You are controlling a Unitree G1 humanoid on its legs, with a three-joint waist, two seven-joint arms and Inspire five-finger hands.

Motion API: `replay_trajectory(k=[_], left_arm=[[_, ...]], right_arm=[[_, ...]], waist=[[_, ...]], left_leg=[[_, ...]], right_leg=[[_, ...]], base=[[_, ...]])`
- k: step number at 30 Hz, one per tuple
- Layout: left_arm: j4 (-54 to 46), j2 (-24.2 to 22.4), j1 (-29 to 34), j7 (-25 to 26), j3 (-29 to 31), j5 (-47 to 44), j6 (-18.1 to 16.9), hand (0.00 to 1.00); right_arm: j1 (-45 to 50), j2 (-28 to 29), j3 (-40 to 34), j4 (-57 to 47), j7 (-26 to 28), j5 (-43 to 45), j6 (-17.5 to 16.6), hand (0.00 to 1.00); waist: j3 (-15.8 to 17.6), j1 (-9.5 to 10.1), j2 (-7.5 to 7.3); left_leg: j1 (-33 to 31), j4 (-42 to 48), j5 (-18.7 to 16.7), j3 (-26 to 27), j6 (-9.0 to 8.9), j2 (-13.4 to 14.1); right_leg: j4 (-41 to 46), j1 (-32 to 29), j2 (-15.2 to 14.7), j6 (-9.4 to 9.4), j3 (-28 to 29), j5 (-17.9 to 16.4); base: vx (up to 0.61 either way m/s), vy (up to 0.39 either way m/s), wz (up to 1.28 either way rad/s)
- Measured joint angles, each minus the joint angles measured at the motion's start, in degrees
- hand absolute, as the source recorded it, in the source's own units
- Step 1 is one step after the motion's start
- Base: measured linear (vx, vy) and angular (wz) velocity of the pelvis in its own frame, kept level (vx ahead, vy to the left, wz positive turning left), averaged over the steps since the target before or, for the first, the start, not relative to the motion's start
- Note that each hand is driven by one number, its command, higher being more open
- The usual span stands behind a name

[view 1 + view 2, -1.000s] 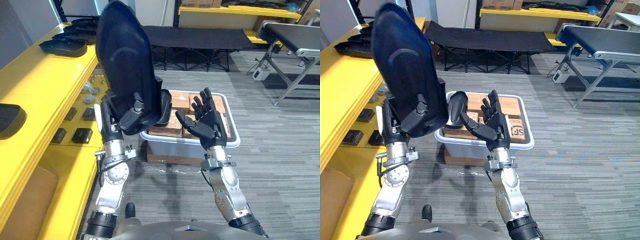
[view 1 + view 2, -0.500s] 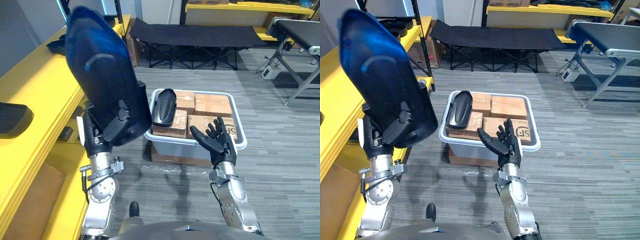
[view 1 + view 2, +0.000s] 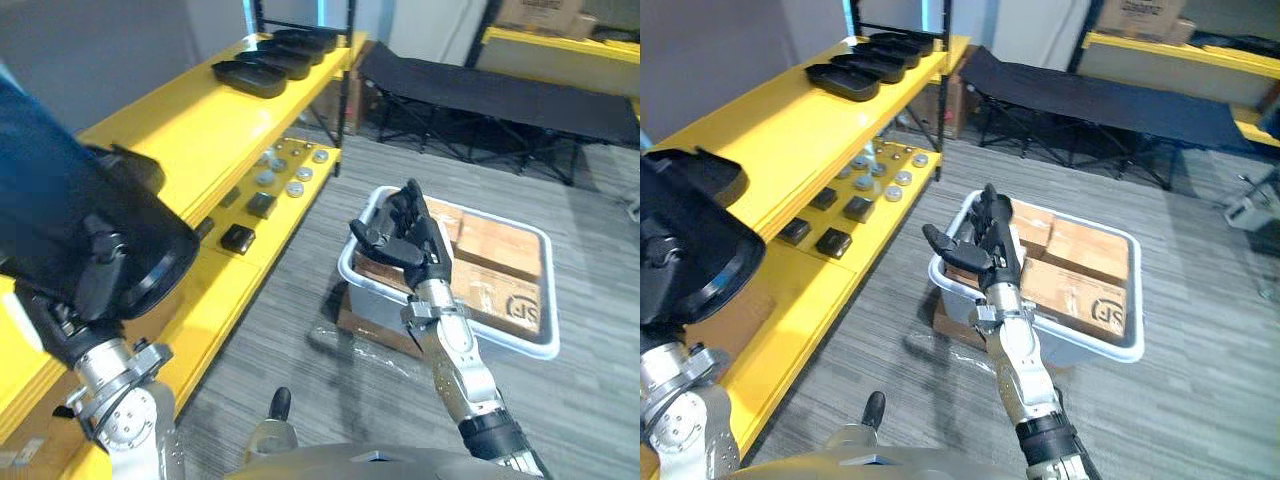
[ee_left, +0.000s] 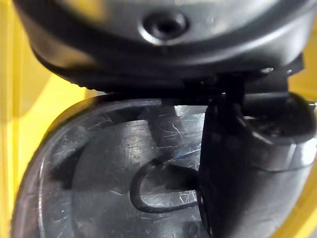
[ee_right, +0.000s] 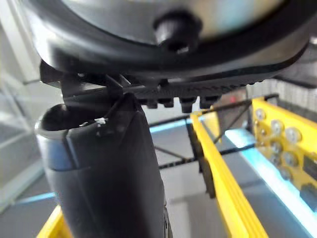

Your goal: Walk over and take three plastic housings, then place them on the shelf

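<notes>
Nearest, at the left edge: left hand (image 3: 95,285) clamped on the lower end of a black plastic housing (image 3: 60,200). Fingers curled over its outer face, thumb (image 4: 242,198) pressed across the scratched hollow inside. Housing tilted, leaning over the front edge of the yellow shelf (image 3: 190,120), with yellow on both sides of it in the left wrist view.

Just behind it, a single housing (image 3: 715,172) lying on the shelf top — then bare yellow board as far as the row of housings (image 3: 275,62) at the far end. Underneath, a lower board (image 3: 215,295) carrying small parts (image 3: 262,204).

Open carpet floor (image 3: 290,290) between the shelf and the grey bin (image 3: 549,300) of cardboard boxes (image 3: 495,250). Right hand (image 3: 412,245) raised in front of the bin's near corner, fingers straight and spread, holding nothing. Farthest back, a black folding cot (image 3: 500,95).

Against half a second ago: camera swung toward the shelf. Housing then upright between shelf and bin, now leaning over the shelf edge — same grip on it. Right hand as open as before.
</notes>
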Motion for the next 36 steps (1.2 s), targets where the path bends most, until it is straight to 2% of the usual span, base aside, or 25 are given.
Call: replay_trajectory(k=[3, 5, 6, 8, 9, 10, 11, 12, 13, 15, 17, 21, 23, 24, 25, 26, 28, 33, 35, 36], left_arm=[[0.0, -0.67, 1.61, -5.03, -0.54, -1.61, -0.04, 0.0], [0.0, -0.73, 0.93, -11.14, -2.25, -1.64, -0.14, 0.0], [0.0, -0.73, 0.97, -12.66, -2.83, -1.64, -0.3, 0.0], [-0.11, -0.78, 0.98, -16.18, -4.21, -2.16, -1.54, 0.0], [-0.3, -0.64, 0.87, -18.22, -4.61, -4.08, -2.51, 0.0], [-0.54, -0.55, 0.71, -19.05, -4.65, -4.75, -2.82, 0.0], [-0.69, -0.2, 0.01, -21.3, -5.12, -7.13, -4.24, 0.0], [-0.68, 0.3, -0.7, -22.09, -5.54, -8.22, -4.31, 0.0], [-0.69, 1.28, -2.34, -23.01, -7.05, -9.29, -4.39, 0.0], [-0.56, 3.27, -5.86, -24.89, -9.82, -9.99, -4.39, 0.0], [-0.44, 5.78, -8.93, -26.62, -13.16, -10.04, -4.39, 0.0], [0.07, 6.26, -9.74, -26.88, -15.04, -9.7, -4.55, 0.0], [1.51, 6.1, -9.48, -25.92, -15.22, -8.99, -4.55, 0.0], [2.13, 6.0, -9.38, -25.6, -15.28, -8.4, -4.55, 0.0], [2.41, 5.83, -8.89, -25.2, -15.4, -8.17, -4.6, 0.0], [2.86, 5.86, -8.8, -24.91, -15.48, -8.22, -4.75, 0.0], [2.98, 5.9, -8.15, -24.71, -15.52, -8.27, -4.99, 0.0], [4.74, 6.1, -7.69, -21.83, -16.23, -7.98, -5.61, 0.0], [4.7, 5.77, -7.58, -20.03, -16.2, -7.3, -5.7, 0.0], [4.59, 5.55, -7.14, -19.3, -16.06, -7.22, -5.71, 0.0]], right_arm=[[-0.8, -0.04, 2.78, 0.08, 0.81, -0.28, 0.02, 1.0], [-0.86, -0.39, 3.4, 0.09, 0.2, -2.37, 0.16, 1.0], [-0.85, -0.58, 3.44, 0.28, -0.14, -2.81, 0.3, 1.0], [-0.97, -0.61, 3.46, 1.32, -0.79, -4.67, 0.4, 1.0], [-0.88, -0.23, 3.46, 1.65, -0.75, -6.23, 0.4, 1.0], [-0.74, -0.09, 3.46, 1.7, -0.72, -6.71, 0.39, 1.0], [-0.35, -0.04, 3.44, 1.74, -0.36, -6.77, 0.37, 1.0], [0.22, 0.16, 3.41, 1.69, -0.33, -6.87, 0.33, 1.0], [1.1, 0.05, 3.19, 1.65, -0.29, -7.23, 0.14, 1.0], [2.24, -0.05, 1.74, 1.46, 0.67, -6.9, -0.26, 1.0], [4.1, -0.06, 0.2, 1.42, 2.35, -6.21, -0.73, 1.0], [6.65, -0.34, -0.83, 0.54, 5.85, -5.27, -1.34, 1.0], [8.34, -1.11, -1.08, -0.9, 6.96, -3.82, -2.15, 1.0], [9.11, -1.56, -1.15, -1.51, 7.09, -3.21, -2.62, 1.0], [9.58, -1.86, -1.24, -1.52, 7.12, -3.22, -3.22, 1.0], [9.78, -1.34, -1.76, -1.54, 7.28, -3.23, -3.42, 1.0], [9.93, -1.37, -2.66, -1.49, 7.47, -3.24, -3.79, 1.0], [9.34, -0.64, -3.71, -1.65, 7.36, -0.81, -6.86, 1.0], [8.37, -0.1, -3.89, -2.07, 7.36, -0.67, -7.3, 1.0], [7.76, 0.33, -3.73, -2.65, 7.39, -0.22, -7.3, 1.0]], waist=[[0.58, 0.92, -0.09], [1.98, -0.09, 0.17], [2.21, 0.06, 0.54], [2.76, 1.6, 1.01], [3.14, 1.45, 1.06], [3.41, 1.25, 0.79], [4.34, 1.32, 0.76], [4.45, 0.97, 0.31], [4.36, -0.48, -0.23], [4.91, -2.16, -0.51], [5.18, -3.41, -0.63], [5.73, -4.16, 0.14], [6.81, -4.97, 2.09], [7.07, -5.03, 2.74], [7.31, -5.2, 2.98], [8.35, -5.23, 1.31], [9.43, -4.85, 2.05], [10.91, -5.27, 1.38], [12.62, -4.92, 1.32], [13.8, -4.71, 1.48]], left_leg=[[-0.36, 0.15, 0.87, -2.22, 1.51, -0.99], [-3.45, 3.7, 0.97, 2.4, 3.61, -1.3], [-3.96, 3.85, 1.28, 3.32, 3.99, -1.34], [-4.72, 3.57, 1.63, 4.52, 4.41, -2.02], [-5.37, 3.57, 1.52, 6.0, 4.35, -2.43], [-5.64, 3.82, 1.34, 6.93, 4.39, -2.71], [-6.39, 6.6, 1.19, 8.37, 5.62, -3.51], [-6.32, 6.7, 0.85, 8.6, 5.82, -4.2], [-6.27, 5.78, 1.26, 7.91, 6.53, -5.2], [-6.2, 4.4, 2.22, 7.11, 7.33, -6.42], [-6.06, 3.62, 2.8, 6.94, 7.35, -6.62], [-6.03, 3.58, 3.22, 9.27, 6.8, -4.72], [-6.14, 3.66, 3.32, 9.09, 6.36, -3.07], [-6.52, 3.59, 2.86, 8.93, 5.75, -2.29], [-7.49, 3.68, 0.39, 8.92, 3.6, -1.43], [-9.23, 6.45, -2.37, 9.8, 4.55, -1.62], [-9.67, 14.56, -3.42, 9.68, 5.73, -2.48], [-11.39, 14.78, -2.73, 10.04, 5.93, -3.03], [-12.02, 19.27, -5.36, 10.56, 6.1, -3.41], [-12.15, 23.23, -8.35, 11.06, 6.31, -3.57]], right_leg=[[0.11, 3.54, 0.19, 0.13, -5.49, -1.28], [0.06, 6.82, 0.22, 0.81, -12.37, -2.42], [0.2, 7.21, 0.14, 0.96, -13.37, -2.75], [0.18, 7.69, -0.54, 1.27, -14.8, -3.35], [0.33, 7.51, -0.99, 1.3, -14.82, -3.69], [0.47, 7.41, -1.52, 1.27, -14.6, -3.91], [3.83, 6.4, -2.91, 0.95, -12.18, -5.6], [5.28, 5.68, -3.5, 0.15, -10.39, -6.46], [7.15, 4.52, -4.0, -1.95, -6.58, -7.82], [8.94, 3.12, -4.12, -2.33, -0.18, -7.99], [9.94, 2.3, -4.1, -2.16, 2.3, -7.95], [8.64, 1.32, -3.22, -0.87, 4.36, -9.34], [10.0, 0.01, -1.56, -0.57, 5.4, -9.7], [10.81, -0.84, -0.83, -0.69, 5.6, -9.97], [11.54, -2.19, -0.25, -1.12, 5.58, -10.14], [11.78, -3.62, -1.33, -1.58, 5.97, -10.04], [12.56, -4.06, -0.76, -1.65, 6.43, -10.11], [16.63, -7.28, -1.91, -1.48, 6.68, -11.34], [19.44, -7.22, -3.13, -1.12, 7.3, -12.92], [21.03, -6.32, -3.87, -0.8, 7.76, -14.18]], base=[[-0.02, -0.051, 0.93], [-0.07, 0.014, 1.52], [-0.07, 0.053, 1.21], [-0.05, 0.081, 0.66], [-0.05, 0.11, 0.41], [-0.04, 0.124, 0.26], [-0.03, 0.105, 0.1], [0.0, 0.073, 0.21], [0.0, 0.042, 0.32], [-0.01, 0.053, 0.39], [-0.06, 0.038, 0.14], [-0.11, -0.045, -0.39], [-0.17, -0.074, -0.15], [-0.18, -0.111, -0.07], [-0.19, -0.093, 0.02], [-0.13, -0.048, 0.02], [-0.08, -0.038, -0.09], [-0.01, -0.023, 0.01], [0.01, 0.029, -0.09], [0.01, 0.042, -0.12]])
